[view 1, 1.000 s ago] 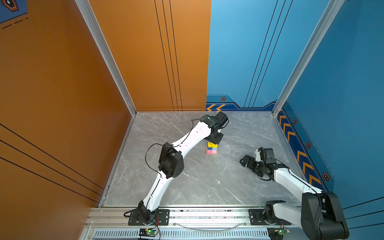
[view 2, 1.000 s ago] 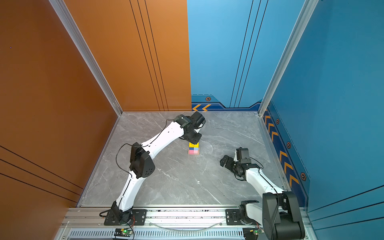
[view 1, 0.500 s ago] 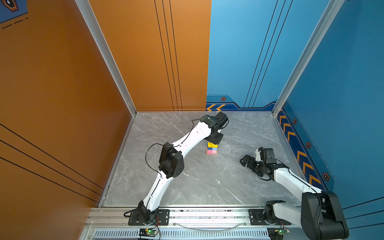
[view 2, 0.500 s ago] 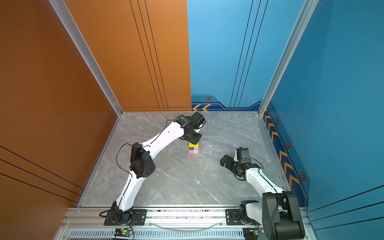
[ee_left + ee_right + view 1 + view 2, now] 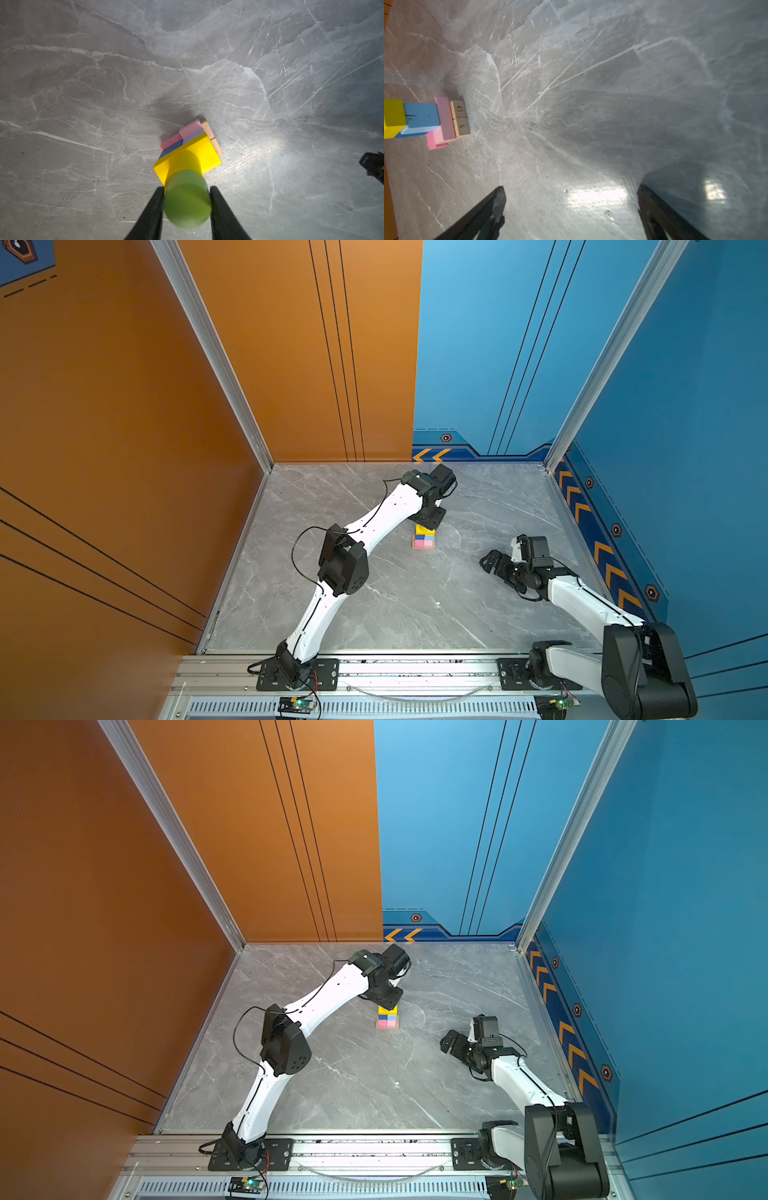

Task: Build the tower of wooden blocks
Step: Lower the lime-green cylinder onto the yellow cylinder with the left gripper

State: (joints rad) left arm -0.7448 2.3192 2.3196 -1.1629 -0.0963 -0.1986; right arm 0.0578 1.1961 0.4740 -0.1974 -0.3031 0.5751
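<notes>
Step in hand, as I judge it: seating the last piece. The left gripper (image 5: 187, 188) is closed on the lime-green cylinder (image 5: 187, 204), with both pads against its sides and no gap that I can make out. How hard they press cannot be read. The cylinder stands on the yellow cylinder (image 5: 186, 161), which sits on the yellow brick (image 5: 207, 151); the seam between the two cylinders is hidden, so full contact is unconfirmed. The tower (image 5: 424, 538) stands mid-floor on the grey marble surface (image 5: 104, 83), directly under the left wrist in both top views. The right gripper (image 5: 571, 187) is wide open, empty and well apart from the stack. To do this well, part the jaws evenly so neither pad drags the piece sideways, then withdraw straight up along the stack, with no twist and no lateral travel until clear. The column is narrow and a side nudge would likely topple it. Orientation: the lime-green cylinder's long axis is upright, in line with the yellow one, its flat end facing the wrist camera. The tan planks (image 5: 459, 117) lie side by side, their numbered ends towards the right wrist.
</notes>
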